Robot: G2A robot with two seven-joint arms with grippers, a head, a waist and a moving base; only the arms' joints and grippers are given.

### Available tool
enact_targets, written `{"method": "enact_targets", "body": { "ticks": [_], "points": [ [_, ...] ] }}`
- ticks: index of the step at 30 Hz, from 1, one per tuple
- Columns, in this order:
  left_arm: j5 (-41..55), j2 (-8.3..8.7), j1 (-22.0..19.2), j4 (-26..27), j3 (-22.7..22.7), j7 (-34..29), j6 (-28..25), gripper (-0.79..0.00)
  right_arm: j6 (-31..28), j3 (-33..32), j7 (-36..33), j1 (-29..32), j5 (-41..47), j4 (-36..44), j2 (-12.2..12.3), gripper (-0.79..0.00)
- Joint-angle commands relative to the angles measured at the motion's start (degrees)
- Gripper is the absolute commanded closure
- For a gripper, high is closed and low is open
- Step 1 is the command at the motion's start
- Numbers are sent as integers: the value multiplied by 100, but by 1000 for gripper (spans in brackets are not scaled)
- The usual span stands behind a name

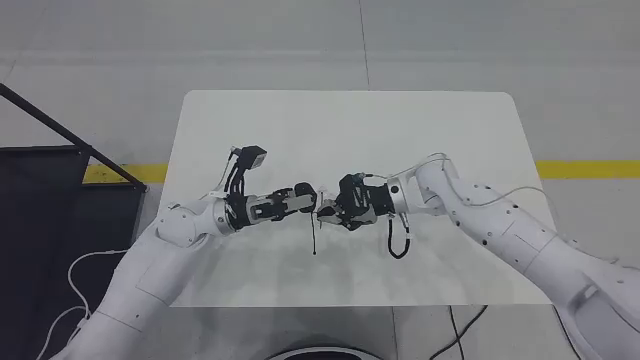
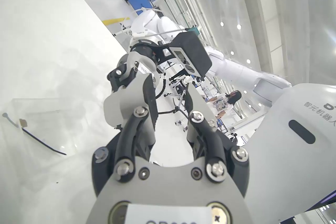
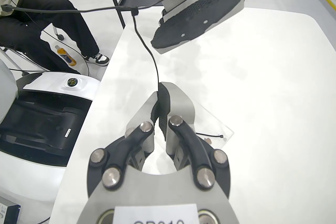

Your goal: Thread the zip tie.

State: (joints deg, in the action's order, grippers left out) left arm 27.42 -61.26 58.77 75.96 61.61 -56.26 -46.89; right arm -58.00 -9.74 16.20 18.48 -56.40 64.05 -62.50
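Zip ties (image 3: 147, 46) — three: two joined aloft, one on table (image 3: 262, 64); right pincer (image 3: 160, 93) clamps one, left pincer (image 2: 168, 83) parted.

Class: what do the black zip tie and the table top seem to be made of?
The zip tie is probably flexible plastic with a matte black finish: it bends in a smooth curve without kinking. The table top is smooth, white and slightly glossy, perhaps laminate or painted board, and shows faint reflections.
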Motion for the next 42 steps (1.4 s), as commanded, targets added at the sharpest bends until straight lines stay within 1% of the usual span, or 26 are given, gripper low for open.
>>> {"method": "enact_targets", "body": {
  "ticks": [1,4,12,18,19,21,23,29,32,34,38,42],
  "points": [
    [-7,-3,-5,2,-5,-11,1,-289,0,0,-4,-1,4,-6,-5,0],
    [-23,-6,-10,2,-5,-10,-5,-265,0,0,-5,2,15,-19,-10,0],
    [-40,-12,-1,-18,3,-1,-34,-240,0,0,25,2,57,-68,-12,0],
    [-19,-15,-1,-26,9,-29,-71,-200,0,0,10,10,109,-89,-14,0],
    [-14,-17,1,-24,9,-26,-77,-172,0,0,-2,9,121,-93,-14,0],
    [-21,-18,0,-24,11,-23,-90,-74,0,0,-22,7,139,-91,-16,0],
    [-25,-18,2,-24,11,-21,-92,-3,0,0,-36,6,152,-90,-17,0],
    [-55,-18,0,-28,19,-5,-107,0,0,0,-80,4,205,-94,-18,0],
    [-131,-21,9,-60,64,125,-184,0,0,0,-86,5,212,-86,-14,0],
    [-373,-17,-1,-113,122,283,-183,0,0,0,-52,6,177,-63,-2,0],
    [-865,-32,26,-91,138,654,-133,0,0,0,133,17,23,-4,44,0],
    [-992,-42,59,-88,162,878,-139,0,0,0,486,43,-271,88,111,0]
  ]
}}
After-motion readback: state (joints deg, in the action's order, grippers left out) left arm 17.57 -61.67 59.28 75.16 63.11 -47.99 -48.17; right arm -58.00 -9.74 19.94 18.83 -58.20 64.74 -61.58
